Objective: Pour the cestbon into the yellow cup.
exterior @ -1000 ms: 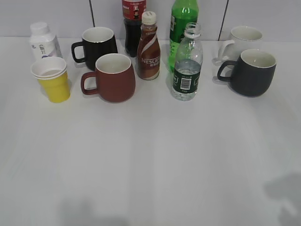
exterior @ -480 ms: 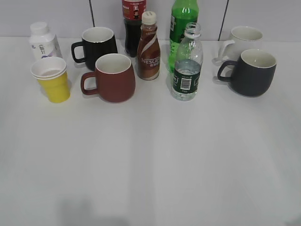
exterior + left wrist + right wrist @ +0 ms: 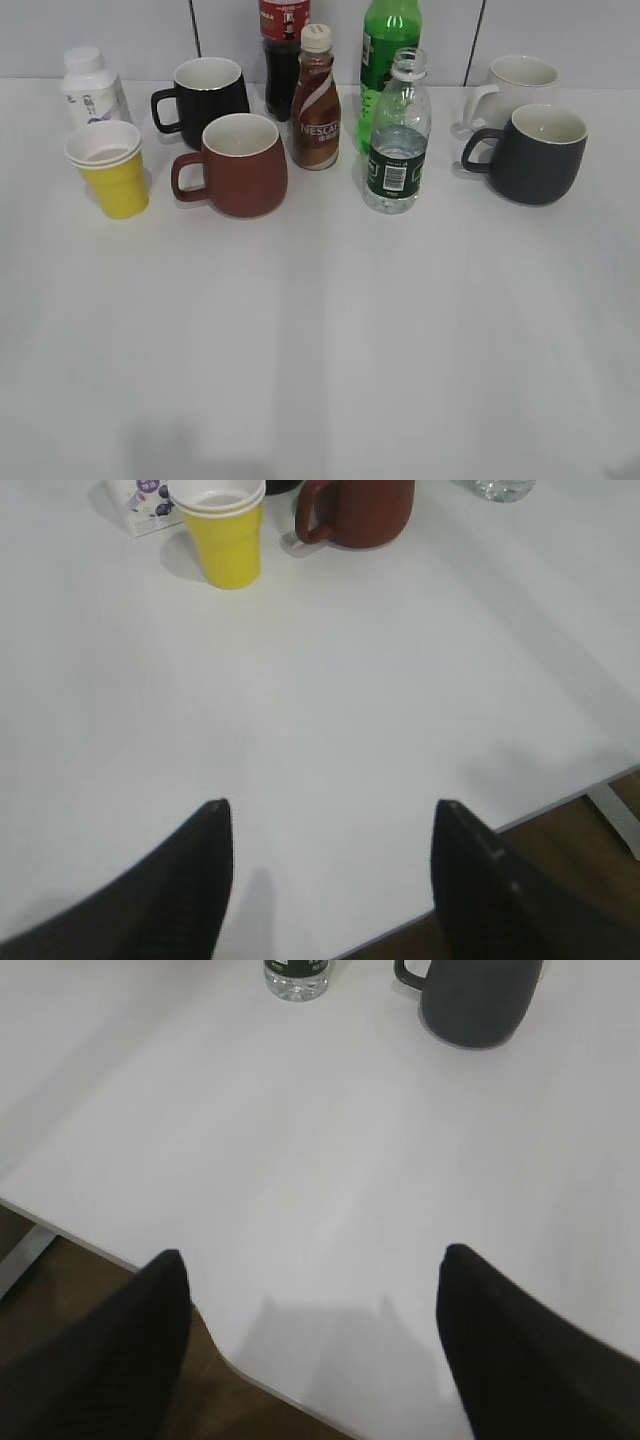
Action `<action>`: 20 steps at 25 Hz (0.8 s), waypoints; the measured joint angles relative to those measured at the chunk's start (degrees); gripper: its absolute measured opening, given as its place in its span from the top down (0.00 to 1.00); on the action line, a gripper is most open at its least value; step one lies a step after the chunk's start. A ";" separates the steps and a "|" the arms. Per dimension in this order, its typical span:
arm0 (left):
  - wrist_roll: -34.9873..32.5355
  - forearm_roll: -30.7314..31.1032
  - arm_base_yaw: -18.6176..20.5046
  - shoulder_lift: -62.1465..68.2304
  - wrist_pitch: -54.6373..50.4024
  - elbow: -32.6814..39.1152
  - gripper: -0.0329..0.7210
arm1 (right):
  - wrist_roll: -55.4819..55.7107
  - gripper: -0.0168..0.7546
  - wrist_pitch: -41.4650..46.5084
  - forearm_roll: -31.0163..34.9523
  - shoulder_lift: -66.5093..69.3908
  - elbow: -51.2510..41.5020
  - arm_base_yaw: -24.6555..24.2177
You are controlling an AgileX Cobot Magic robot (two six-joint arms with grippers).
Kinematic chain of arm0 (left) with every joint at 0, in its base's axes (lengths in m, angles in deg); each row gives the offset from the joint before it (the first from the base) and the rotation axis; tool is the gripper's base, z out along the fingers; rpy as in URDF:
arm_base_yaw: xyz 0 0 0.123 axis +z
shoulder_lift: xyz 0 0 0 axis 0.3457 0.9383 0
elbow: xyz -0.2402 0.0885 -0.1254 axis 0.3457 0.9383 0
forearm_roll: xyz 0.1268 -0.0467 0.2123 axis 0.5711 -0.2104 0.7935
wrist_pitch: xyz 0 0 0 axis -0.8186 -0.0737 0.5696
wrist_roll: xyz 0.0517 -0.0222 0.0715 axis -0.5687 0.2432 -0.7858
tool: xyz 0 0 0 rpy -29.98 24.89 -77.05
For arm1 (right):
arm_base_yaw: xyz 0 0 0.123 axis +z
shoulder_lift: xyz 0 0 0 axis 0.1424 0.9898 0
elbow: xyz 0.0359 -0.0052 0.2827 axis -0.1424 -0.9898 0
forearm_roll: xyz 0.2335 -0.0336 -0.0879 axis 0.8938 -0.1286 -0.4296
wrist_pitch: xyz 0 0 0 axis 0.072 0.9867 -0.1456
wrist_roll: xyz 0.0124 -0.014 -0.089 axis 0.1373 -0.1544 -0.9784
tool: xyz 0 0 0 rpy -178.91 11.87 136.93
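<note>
Nothing of the pour is showing as started: at left of the exterior frame the yellow cup, a tapered paper cup with white rim and white inside, is sitting upright, while right of centre the cestbon, ribbed clear plastic with a dark green label and no cap, is standing partly filled and ungripped. The left gripper and right gripper are both spreading wide with nothing between their fingers, hanging over the near edge of the smooth white table, so grasping, carrying and tipping are all remaining, by my reading.
</note>
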 joint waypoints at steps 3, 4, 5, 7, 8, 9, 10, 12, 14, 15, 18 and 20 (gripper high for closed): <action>0.00 0.00 0.00 0.00 0.00 0.00 0.34 | 0.00 0.23 0.00 0.00 0.00 0.00 0.00; 0.00 0.00 0.00 0.00 0.00 0.00 0.34 | 0.00 0.23 0.00 0.00 0.00 0.00 0.00; 0.00 0.00 0.00 0.00 0.00 0.00 0.35 | 0.00 0.23 0.00 0.00 0.00 0.00 -0.30; -0.02 0.00 0.41 0.00 0.00 0.00 0.36 | 0.00 0.23 -0.02 0.00 0.00 0.00 -2.88; -0.02 0.00 1.66 0.00 0.00 0.00 0.36 | 0.00 0.23 -0.02 0.00 0.00 0.00 -5.72; -0.02 0.00 3.37 0.00 0.00 0.00 0.36 | 0.00 0.23 -0.02 0.00 0.00 0.00 -9.13; -0.02 0.00 6.07 0.00 0.00 0.00 0.37 | 0.00 0.23 -0.02 0.00 0.00 0.00 -12.78; -0.02 0.00 12.68 0.00 0.00 0.00 0.37 | 0.00 0.23 -0.07 0.00 0.00 0.00 -19.07; -0.02 0.00 18.84 0.00 0.00 0.00 0.38 | 0.00 0.23 -0.07 0.00 0.00 0.00 -23.82; -0.02 0.00 21.76 0.00 0.00 0.00 0.38 | 0.00 0.23 -0.07 0.00 0.00 0.00 -25.53; -0.02 0.00 27.04 -0.73 0.04 0.00 0.40 | 0.00 0.23 -0.07 0.00 0.00 0.00 -27.22; -0.02 0.00 28.07 -2.48 0.06 0.00 0.41 | 0.00 0.23 -0.07 0.00 0.00 0.00 -27.29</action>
